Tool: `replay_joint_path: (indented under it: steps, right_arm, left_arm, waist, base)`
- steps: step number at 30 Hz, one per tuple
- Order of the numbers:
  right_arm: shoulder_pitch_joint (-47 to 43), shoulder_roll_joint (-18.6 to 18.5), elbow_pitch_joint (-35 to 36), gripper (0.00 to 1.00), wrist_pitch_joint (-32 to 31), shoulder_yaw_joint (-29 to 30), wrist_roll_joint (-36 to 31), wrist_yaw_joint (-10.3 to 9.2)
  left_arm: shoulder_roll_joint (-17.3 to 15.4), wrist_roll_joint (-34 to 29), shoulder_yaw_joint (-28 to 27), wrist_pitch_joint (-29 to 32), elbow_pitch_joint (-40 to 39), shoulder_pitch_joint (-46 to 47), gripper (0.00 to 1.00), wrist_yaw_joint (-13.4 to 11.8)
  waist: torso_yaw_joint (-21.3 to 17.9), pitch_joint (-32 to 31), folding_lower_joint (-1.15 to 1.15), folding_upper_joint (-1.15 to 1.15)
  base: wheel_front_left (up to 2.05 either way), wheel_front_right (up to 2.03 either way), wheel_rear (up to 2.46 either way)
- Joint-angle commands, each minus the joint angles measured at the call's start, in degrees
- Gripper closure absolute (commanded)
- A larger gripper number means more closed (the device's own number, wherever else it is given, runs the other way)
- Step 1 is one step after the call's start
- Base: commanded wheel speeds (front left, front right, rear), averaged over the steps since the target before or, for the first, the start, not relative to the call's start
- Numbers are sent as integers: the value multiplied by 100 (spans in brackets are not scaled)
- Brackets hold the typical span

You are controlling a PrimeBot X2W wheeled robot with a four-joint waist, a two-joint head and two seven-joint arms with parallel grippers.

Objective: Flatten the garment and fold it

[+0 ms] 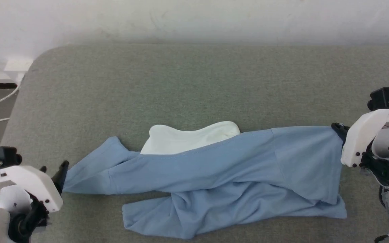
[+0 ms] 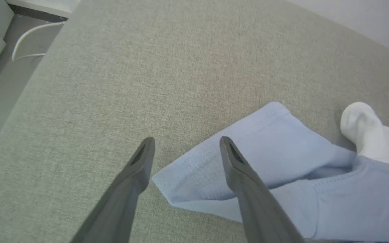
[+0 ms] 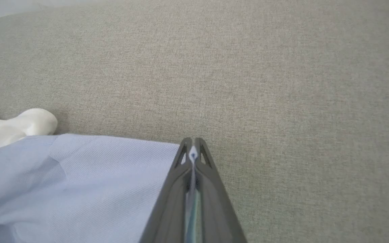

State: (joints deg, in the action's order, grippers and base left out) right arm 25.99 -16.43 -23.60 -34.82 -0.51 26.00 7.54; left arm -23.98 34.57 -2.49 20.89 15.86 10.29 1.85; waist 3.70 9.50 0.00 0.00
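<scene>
You see the right fingers (image 3: 176, 192) pinched tight on the edge of the light blue garment (image 3: 79, 175) on the grey tabletop (image 3: 282, 84).

Light blue garment (image 1: 214, 168), white lining (image 1: 187, 138)

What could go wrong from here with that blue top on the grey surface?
1. The right end effector pinches only the very edge of the garment; a pull might slip it free.
2. The left end effector is open at the sleeve cuff; closing could miss it.
3. The lower half lies bunched, so creases may get folded in.
</scene>
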Motion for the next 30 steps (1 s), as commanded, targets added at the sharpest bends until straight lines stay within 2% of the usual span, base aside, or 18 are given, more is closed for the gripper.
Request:
replay_joint_path:
  steps: [1,5,9,10,12,13,17,21,26,30]
  right_arm:
    - [-106,54,144,100,-52,39,-57,-5]
    - [-232,198,467,100,-168,104,-133,-5]
    - [-294,311,644,100,-216,148,-167,-5]
    - [-308,326,668,100,-222,166,-179,-5]
    - [-330,340,711,100,-212,205,-211,-5]
    - [-338,344,722,100,-206,217,-220,-5]
    - [-353,314,780,100,-102,222,-242,-5]
    - [-324,156,881,100,115,81,-305,-5]
    - [-69,-163,810,100,349,-35,-433,-5]
    - [497,-400,562,100,477,-29,-550,-5]
  left_arm:
    - [-46,136,68,314,137,149,0,73]
    - [-146,457,234,1264,580,331,0,182]
    - [-124,679,379,2042,1033,399,0,141]
    - [-102,732,417,2208,1110,409,16,137]
    - [-32,835,500,2481,1195,427,91,159]
    - [16,909,527,2598,1228,435,100,179]
    - [110,979,640,2679,1170,491,100,271]
    - [-70,553,711,2093,894,689,100,278]
    - [-394,-195,763,1268,612,1359,100,47]
    - [-542,-750,901,771,537,2154,100,-131]
  waist:
    - [-135,67,0,0]
    - [-275,178,0,0]
    - [-363,238,0,0]
    - [-375,241,0,0]
    - [-384,246,0,0]
    - [-385,240,0,0]
    - [-350,170,0,0]
    - [-273,6,0,0]
    - [-210,-236,0,0]
    - [-251,-302,0,0]
  base:
    - [0,0,0]
    - [0,0,0]
    - [0,0,0]
    - [0,0,0]
    - [0,0,0]
    - [0,0,0]
    - [0,0,0]
    - [0,0,0]
    - [0,0,0]
    - [0,0,0]
